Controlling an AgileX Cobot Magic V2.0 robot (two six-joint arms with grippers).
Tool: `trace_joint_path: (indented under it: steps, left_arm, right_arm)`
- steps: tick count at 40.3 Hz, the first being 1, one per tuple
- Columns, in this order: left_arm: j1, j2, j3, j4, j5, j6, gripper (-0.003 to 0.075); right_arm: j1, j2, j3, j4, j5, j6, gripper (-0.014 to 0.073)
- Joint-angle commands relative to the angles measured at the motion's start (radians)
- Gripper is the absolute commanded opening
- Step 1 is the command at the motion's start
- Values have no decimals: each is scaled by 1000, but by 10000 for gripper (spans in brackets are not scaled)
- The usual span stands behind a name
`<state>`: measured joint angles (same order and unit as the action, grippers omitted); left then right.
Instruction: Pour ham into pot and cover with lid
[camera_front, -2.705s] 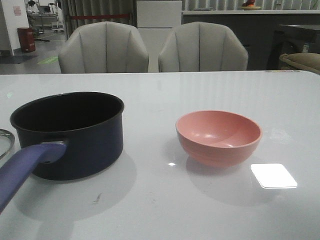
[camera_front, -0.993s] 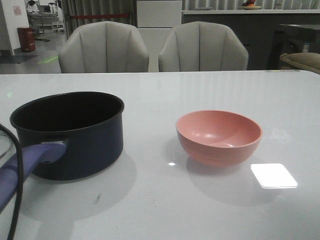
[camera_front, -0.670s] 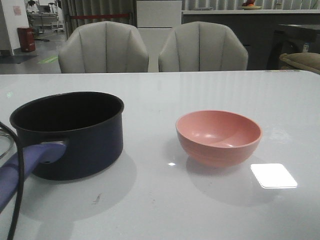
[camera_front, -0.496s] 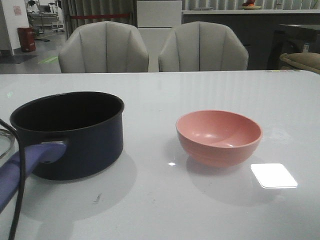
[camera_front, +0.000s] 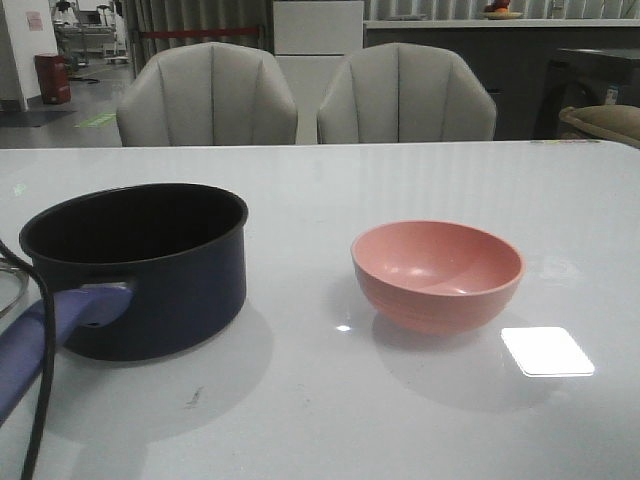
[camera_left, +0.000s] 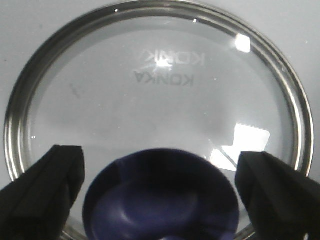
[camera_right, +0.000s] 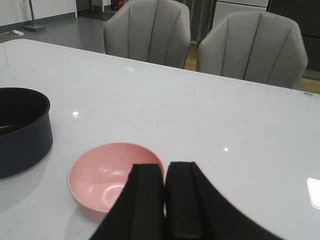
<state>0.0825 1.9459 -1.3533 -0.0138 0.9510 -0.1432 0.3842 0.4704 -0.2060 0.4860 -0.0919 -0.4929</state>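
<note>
Comparing the front view with the one from a few seconds back, a dark cable (camera_front: 38, 400) is now seen running up the lower left of the frame, across the long handle of the pot (camera_front: 140, 265); earlier that corner held only the handle and a sliver of metal rim. From this it is judged that the left arm has been brought in over the lid (camera_left: 155, 90).

In the left wrist view the left gripper (camera_left: 157, 200) is seen spread wide, one finger at each lower corner of the frame, with the lid's dark blue knob lying between them and not yet touched. The lid rests flat on the white table (camera_front: 420, 180), at the far left edge of the front view.

The right gripper (camera_right: 165, 200) is pressed together and empty, held near the pink bowl (camera_front: 437, 275) at centre right. No orange chunks can be made out in the bowl, though the dim pot interior may hide them, so the pouring is taken as probably done and the covering as the step in hand
</note>
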Motion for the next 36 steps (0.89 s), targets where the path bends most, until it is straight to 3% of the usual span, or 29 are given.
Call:
trace_joint_path:
  steps: [1,8,13,36]
  left_arm:
    - [1,-50,-29,1,-16,-1,558]
    - [1,-50,-29,6,-10,-1,344]
    - [1,-50,-29,7,1,1,265]
    - [-5,-190,-164,-7,61,6,258]
  right_arm:
    - [1,0,-27,3,-68,-6,160]
    - [1,0,-27,3,-68,-6,160]
    - [1,0,-27,3,-68,-6,160]
    - [1,0,-27,3,-68,-6,160]
